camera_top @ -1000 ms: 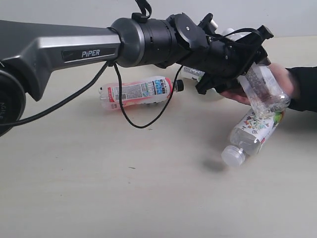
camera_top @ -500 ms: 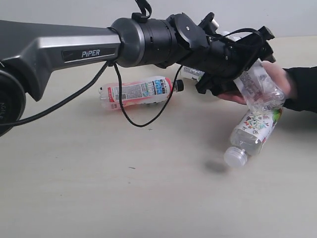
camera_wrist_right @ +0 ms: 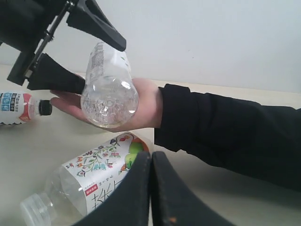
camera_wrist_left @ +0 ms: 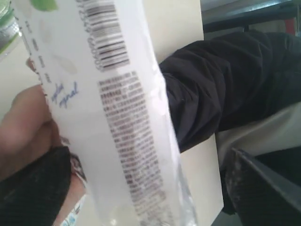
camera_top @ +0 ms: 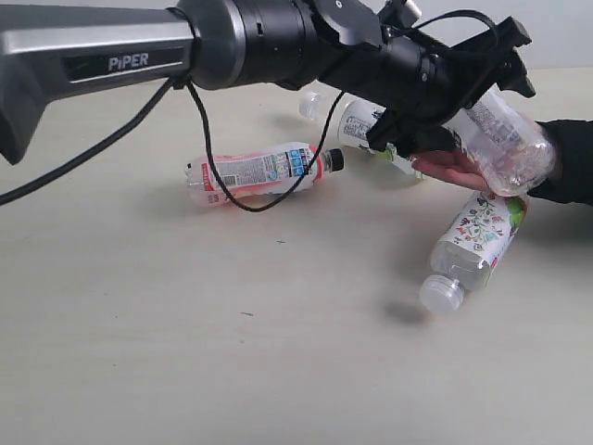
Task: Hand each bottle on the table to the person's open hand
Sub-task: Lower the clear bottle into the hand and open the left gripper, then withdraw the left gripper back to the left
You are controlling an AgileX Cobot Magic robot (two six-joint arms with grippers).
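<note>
The robot's left hand [camera_top: 491, 116] stands spread wide to either side of a clear, white-labelled bottle [camera_wrist_right: 106, 89], which lies base-outward across the person's open palm [camera_wrist_right: 146, 101]. The palm appears to carry it, and no squeeze shows in its wall. The right hand [camera_wrist_right: 151, 157], its two fingers pressed together and empty, hovers well away from a floral-labelled bottle [camera_top: 477, 236] lying on its side on the table [camera_top: 185, 352], directly below the person's wrist. A pink-labelled bottle [camera_top: 259, 171] and a green-accented bottle [camera_top: 361, 130] lie farther back, apart from both hands. The bottles look empty, so likely light. Their thin walls should dent under a hard pinch, and their smooth, round sides can roll or slip. The labelled mid-body, gripped across its width, looks the safest hold.
</note>
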